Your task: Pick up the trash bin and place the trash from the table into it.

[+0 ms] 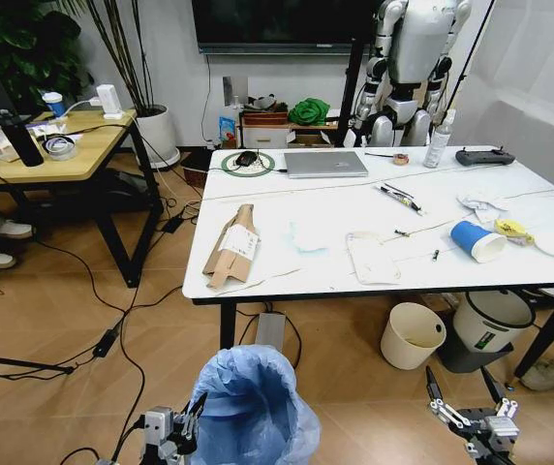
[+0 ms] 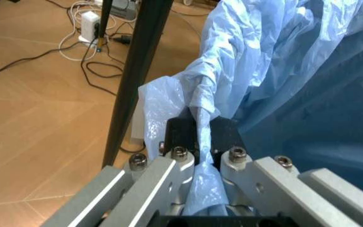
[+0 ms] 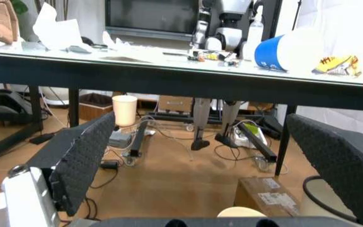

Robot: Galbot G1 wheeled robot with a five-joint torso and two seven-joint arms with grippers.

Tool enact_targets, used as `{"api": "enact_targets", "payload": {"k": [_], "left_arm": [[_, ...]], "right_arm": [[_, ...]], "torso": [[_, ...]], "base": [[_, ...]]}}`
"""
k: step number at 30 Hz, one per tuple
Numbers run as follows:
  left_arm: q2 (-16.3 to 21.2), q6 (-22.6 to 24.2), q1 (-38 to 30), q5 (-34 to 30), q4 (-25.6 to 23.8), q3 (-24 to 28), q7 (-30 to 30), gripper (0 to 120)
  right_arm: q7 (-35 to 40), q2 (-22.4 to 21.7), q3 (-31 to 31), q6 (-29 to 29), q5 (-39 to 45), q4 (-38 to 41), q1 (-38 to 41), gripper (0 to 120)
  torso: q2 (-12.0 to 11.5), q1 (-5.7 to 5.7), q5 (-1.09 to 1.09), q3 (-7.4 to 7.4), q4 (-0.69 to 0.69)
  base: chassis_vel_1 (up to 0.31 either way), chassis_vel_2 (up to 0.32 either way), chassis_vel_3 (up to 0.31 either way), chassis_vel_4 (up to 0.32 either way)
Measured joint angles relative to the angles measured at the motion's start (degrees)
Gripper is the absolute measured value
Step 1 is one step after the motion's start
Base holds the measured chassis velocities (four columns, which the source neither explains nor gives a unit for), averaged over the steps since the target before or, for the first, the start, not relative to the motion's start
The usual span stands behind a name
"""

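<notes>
Bin gripped low on the left, litter lying up ahead on the table

The left gripper (image 2: 197, 156) is pinching a fold of the trash bin's (image 1: 250, 407) blue liner between closed fingers, holding it low in front of the table (image 1: 287, 281). Going rightward along the tabletop, the flattened cardboard box (image 1: 233, 244) is lying lengthwise toward the robot, then the white packet (image 1: 371, 258), then the blue cup (image 1: 477, 240) tipped on its side. The right gripper (image 1: 468, 405) is hanging open and empty, below and nearer the cup end.
</notes>
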Motion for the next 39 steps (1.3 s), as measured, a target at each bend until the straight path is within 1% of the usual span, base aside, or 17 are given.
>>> {"api": "enact_targets", "payload": {"k": [6, 8, 12, 14, 20, 28, 31, 34, 39], "left_arm": [[-0.1, 0.2, -0.2, 0.0, 0.1, 0.2, 0.0, 0], [-0.1, 0.2, -0.3, 0.0, 0.1, 0.3, 0.0, 0], [-0.1, 0.2, -0.4, 0.1, 0.2, 0.3, -0.1, 0], [-0.1, 0.2, -0.4, 0.1, 0.2, 0.4, -0.1, 0], [-0.1, 0.3, -0.5, 0.1, 0.2, 0.5, -0.1, 0], [-0.1, 0.2, -0.6, 0.2, 0.3, 0.5, -0.1, 0], [0.0, 0.2, -0.5, 0.2, 0.2, 0.8, -0.7, 0], [0.1, 0.2, -0.5, 0.4, 0.1, 0.9, -0.8, 0], [0.2, -0.2, -0.4, -0.5, -0.3, 1.5, -1.4, 0]], "right_arm": [[-0.1, 0.0, 0.0, 0.0, -0.1, -0.4, 0.3, 100], [-0.1, 0.0, 0.0, 0.0, -0.1, -0.4, 0.3, 100], [-0.1, 0.0, 0.0, 0.0, -0.1, -0.5, 0.4, 100], [-0.1, 0.0, 0.0, 0.0, -0.2, -0.5, 0.4, 100], [-0.1, 0.0, 0.0, 0.0, -0.2, -0.4, 0.4, 100], [-0.2, 0.0, 0.0, 0.0, -0.2, -0.4, 0.4, 100], [-0.2, 0.0, 0.1, 0.0, -0.2, -0.3, 0.3, 100], [-0.2, 0.0, 0.1, 0.0, -0.2, -0.3, 0.3, 100], [-0.2, 0.0, 0.1, 0.0, -0.2, -0.2, 0.3, 100]], "torso": [[1.9, 0.85, 0.0, 1.09, 0.0], [2.1, 0.91, 0.0, 1.16, 0.0], [3.5, 1.54, 0.0, 1.94, 0.0], [3.7, 1.66, 0.0, 2.1, 0.0], [5.9, 2.61, 0.0, 3.35, 0.0], [7.6, 3.35, 0.0, 4.28, 0.0], [9.0, 4.02, 0.0, 5.03, 0.0], [9.6, 4.26, 0.0, 5.35, 0.0], [11.4, 5.08, 0.0, 6.36, 0.0]], "base": [[0.0, 0.0, 0.0, 0.0], [0.0, 0.0, 0.0, 0.0], [0.0, 0.0, 0.0, 0.0], [0.0, 0.0, 0.0, 0.0], [0.0, 0.0, 0.0, 0.0], [0.0, 0.0, 0.0, 0.0], [0.0, 0.0, 0.0, 0.0], [0.0, 0.0, 0.0, 0.0], [0.0, 0.0, 0.0, 0.0]]}}
